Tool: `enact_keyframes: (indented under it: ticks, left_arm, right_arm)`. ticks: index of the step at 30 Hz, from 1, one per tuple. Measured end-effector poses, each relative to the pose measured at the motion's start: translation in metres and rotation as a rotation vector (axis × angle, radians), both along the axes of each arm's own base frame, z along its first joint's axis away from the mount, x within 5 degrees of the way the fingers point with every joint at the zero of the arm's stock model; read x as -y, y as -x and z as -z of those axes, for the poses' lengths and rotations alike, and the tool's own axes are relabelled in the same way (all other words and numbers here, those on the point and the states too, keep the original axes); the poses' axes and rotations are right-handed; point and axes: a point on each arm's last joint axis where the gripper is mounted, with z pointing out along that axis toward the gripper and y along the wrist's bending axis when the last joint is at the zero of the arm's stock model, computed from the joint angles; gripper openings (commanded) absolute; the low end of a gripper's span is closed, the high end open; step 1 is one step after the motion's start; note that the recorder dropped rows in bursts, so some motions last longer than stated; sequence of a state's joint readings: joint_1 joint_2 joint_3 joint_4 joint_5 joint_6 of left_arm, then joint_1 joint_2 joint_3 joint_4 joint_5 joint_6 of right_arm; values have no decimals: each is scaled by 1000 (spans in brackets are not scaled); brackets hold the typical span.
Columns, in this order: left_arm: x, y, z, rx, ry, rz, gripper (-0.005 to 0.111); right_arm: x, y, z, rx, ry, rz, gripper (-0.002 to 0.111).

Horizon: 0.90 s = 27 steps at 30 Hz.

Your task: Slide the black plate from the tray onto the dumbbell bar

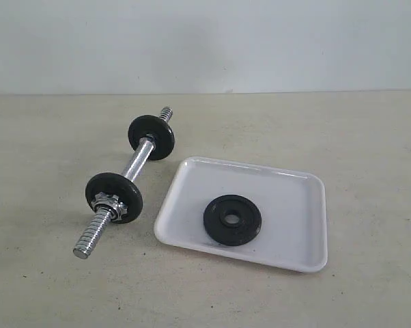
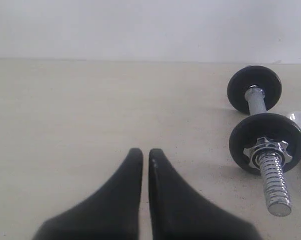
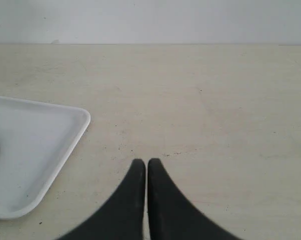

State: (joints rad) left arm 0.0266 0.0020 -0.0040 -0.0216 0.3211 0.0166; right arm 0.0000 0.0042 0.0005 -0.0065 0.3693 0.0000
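Beige tabletop (image 1: 369, 137) meets a plain white wall (image 1: 260, 41); tray (image 1: 294, 198) rests flat.

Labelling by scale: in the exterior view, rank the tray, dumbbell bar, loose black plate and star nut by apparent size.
1. tray, largest by area.
2. dumbbell bar, about as long as the tray is wide, but thin.
3. black plate.
4. star nut, smallest.

Closed right hand (image 3: 144, 163) over beige tabletop (image 3: 215, 110), white tray (image 3: 45, 150) just beside.
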Motion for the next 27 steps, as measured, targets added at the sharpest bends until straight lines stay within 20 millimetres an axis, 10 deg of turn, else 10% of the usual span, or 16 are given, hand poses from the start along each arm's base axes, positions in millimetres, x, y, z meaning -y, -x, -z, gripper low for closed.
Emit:
enact_keyframes:
  ticks: [27]
  left_arm:
    - [-1,0,0,-1,-57,4,4]
  right_arm:
    - [0,-2,-9,100,0,-1,0]
